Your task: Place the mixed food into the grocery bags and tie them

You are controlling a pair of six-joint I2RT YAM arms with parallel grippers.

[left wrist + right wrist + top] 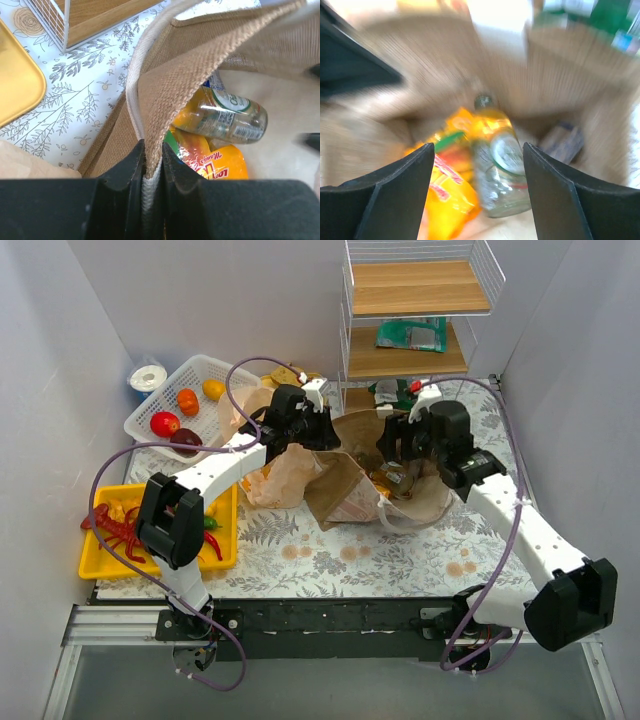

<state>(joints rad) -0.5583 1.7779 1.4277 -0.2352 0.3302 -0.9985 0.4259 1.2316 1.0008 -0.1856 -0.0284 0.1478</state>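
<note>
Your left gripper (152, 156) is clamped on the brown bag (200, 55) rim, lower centre; hold that mouth wide. Your right gripper (477, 152) hangs open above the bottle (502, 170) and orange packet (447, 185) inside; move right to the bag's right rim and grip it.
</note>
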